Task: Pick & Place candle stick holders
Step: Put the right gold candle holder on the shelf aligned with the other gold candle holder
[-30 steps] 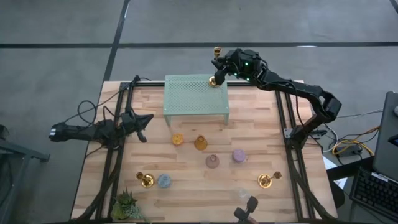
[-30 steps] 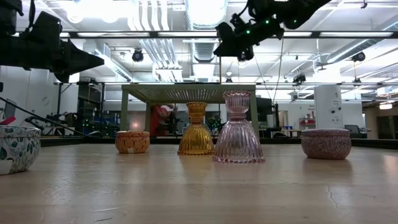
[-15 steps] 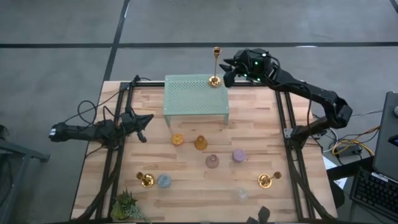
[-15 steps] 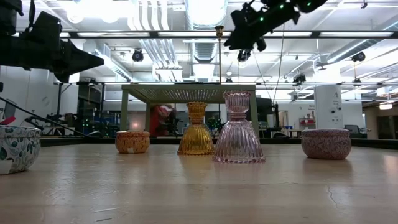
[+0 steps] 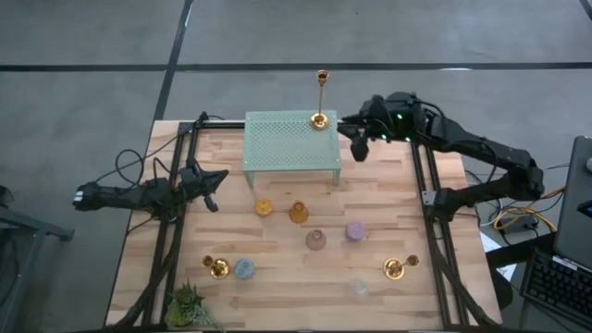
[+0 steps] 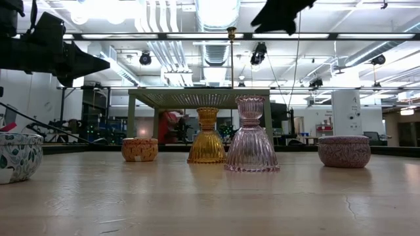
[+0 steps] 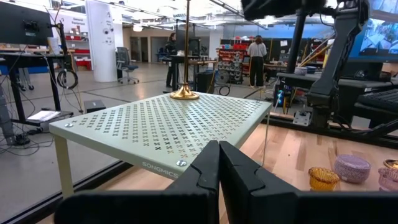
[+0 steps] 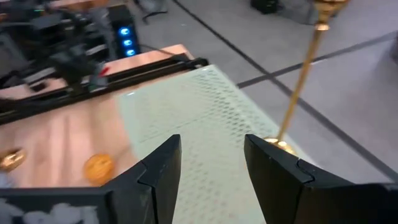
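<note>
Wooden planks form the table [image 5: 277, 240] under both arms. Just beside the mint stand [image 5: 290, 143], the right gripper [image 5: 359, 141] hangs with fingers parted and empty, apart from the tall gold candlestick [image 5: 320, 97] standing on the stand's far corner. The right wrist view shows that gap clearly; the low view shows the slender stem [image 6: 231, 58] above amber [image 6: 207, 136] and pink [image 6: 252, 134] holders. At the table's left edge the left gripper [image 5: 211, 187] waits, pinched closed.
</note>
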{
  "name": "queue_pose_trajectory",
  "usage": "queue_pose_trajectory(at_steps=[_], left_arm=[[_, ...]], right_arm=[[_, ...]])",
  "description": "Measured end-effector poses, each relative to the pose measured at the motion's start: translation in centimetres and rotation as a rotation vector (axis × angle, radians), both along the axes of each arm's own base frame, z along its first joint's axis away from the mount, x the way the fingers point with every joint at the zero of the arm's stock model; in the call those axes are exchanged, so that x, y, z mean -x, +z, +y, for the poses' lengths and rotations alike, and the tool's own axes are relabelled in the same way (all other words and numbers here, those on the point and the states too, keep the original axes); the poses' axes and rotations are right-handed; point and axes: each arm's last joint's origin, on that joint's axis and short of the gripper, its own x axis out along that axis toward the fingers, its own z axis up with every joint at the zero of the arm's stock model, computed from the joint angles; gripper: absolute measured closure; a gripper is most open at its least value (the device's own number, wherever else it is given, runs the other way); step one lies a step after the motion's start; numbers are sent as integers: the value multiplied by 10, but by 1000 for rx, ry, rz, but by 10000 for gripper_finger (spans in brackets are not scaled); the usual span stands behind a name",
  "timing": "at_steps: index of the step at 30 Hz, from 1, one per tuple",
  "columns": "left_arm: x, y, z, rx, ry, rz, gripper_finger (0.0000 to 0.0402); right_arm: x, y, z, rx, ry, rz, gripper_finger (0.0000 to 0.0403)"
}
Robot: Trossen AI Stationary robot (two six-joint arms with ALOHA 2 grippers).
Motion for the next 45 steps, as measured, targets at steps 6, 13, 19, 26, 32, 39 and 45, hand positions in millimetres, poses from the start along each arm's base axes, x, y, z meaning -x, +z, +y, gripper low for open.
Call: queue_pose_trajectory(at_steps=[6, 13, 19, 26, 32, 39, 45], left_arm=[[0, 0, 0, 0, 1, 0, 392], [0, 0, 0, 0, 0, 0, 392], [0, 0, 0, 0, 1, 0, 392], [0, 0, 0, 0, 0, 0, 392], [0, 0, 0, 0, 1, 0, 392], [0, 0, 0, 0, 0, -1, 392], [0, 0, 0, 0, 1, 0, 392]], right_arm=[[11, 6, 36, -12, 126, 28, 244], [22, -4, 77, -93, 270, 169, 252], [26, -14, 106, -145, 330, 291, 253], [37, -22, 121, -229, 289, 390, 253], [49, -26, 128, -317, 245, 466, 256], [56, -24, 137, -328, 252, 468, 259], [57, -24, 138, -305, 241, 462, 258]])
